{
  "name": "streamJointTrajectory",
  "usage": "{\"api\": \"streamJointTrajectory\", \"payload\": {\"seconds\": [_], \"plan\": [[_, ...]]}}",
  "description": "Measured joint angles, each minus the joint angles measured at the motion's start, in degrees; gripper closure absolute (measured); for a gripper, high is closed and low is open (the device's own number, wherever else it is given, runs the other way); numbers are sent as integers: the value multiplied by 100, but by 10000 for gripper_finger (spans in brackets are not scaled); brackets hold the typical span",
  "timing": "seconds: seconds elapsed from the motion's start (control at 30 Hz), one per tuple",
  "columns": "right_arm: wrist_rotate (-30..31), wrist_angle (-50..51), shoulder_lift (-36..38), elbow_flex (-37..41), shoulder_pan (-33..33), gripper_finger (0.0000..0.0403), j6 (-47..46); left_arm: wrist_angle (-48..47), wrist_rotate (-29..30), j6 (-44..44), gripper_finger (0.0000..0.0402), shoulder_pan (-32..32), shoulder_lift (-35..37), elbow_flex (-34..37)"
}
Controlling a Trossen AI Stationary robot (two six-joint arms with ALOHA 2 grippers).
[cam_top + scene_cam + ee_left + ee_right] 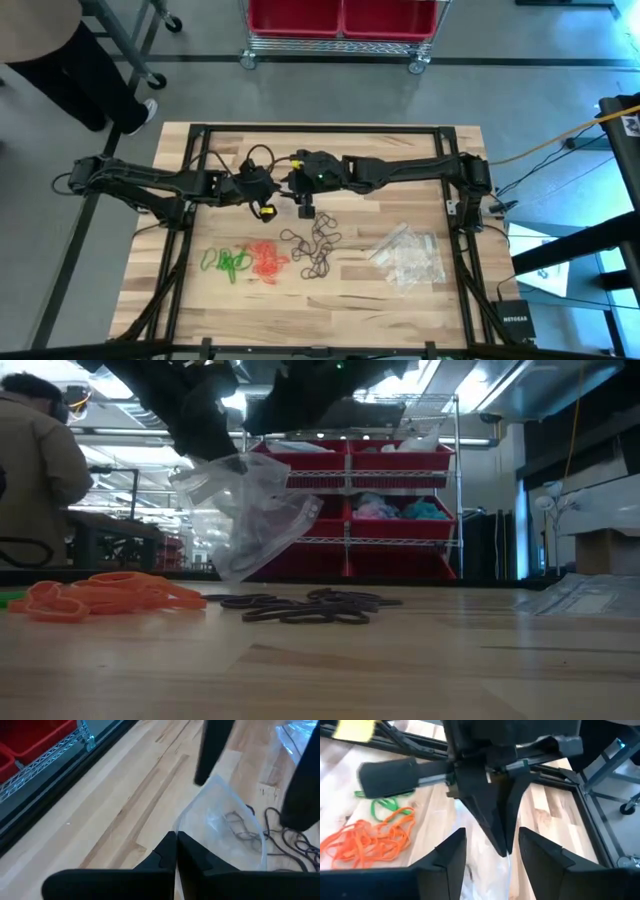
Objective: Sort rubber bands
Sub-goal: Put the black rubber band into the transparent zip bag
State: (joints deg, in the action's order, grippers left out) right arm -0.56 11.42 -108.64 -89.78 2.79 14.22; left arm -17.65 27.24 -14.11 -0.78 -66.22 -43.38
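The left hand (175, 851) pinched a clear plastic bag (255, 515) above the worktop (330, 295) while the right hand (487, 851) stood released beside it, so bagging black rubber bands (315, 250) probably came next.

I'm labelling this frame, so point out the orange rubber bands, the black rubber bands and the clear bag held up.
orange rubber bands (105, 594): low view, middle of the pile.
black rubber bands (305, 608): low view, middle of the cluster.
clear bag (255, 515): low view, hanging body.

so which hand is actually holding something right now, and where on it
The left hand, shut, pinches the clear bag by its top edge, so it hangs above the table. The right hand stands open around that edge, gripping nothing.
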Motion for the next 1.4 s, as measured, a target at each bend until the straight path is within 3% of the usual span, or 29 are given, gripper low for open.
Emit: {"api": "streamJointTrajectory", "payload": {"seconds": [0.2, 0.4, 0.53, 0.63, 0.93, 1.2, 1.4], "plan": [[44, 643, 234, -2, -19, 241, 46, 8, 106, 223, 401, 7, 22, 0], [53, 2509, 761, -9, -13, 242, -150, -22, 105, 110, 401, 0, 22, 0], [53, 2882, 867, 573, -13, 243, -412, -24, 107, 79, 401, 0, 22, 0], [53, 2459, 933, 1398, -15, 243, -644, -23, 106, 76, 401, 0, 22, 0], [170, -78, 914, 3638, -18, 243, -1368, -20, 107, 39, 401, 0, 20, 0], [251, -1258, 688, 4138, -20, 243, -1779, -7, 107, -79, 401, 0, 20, -2], [48, -1496, 371, 4130, -20, 266, -1895, -16, 105, -196, 401, 0, 17, -2]]}}
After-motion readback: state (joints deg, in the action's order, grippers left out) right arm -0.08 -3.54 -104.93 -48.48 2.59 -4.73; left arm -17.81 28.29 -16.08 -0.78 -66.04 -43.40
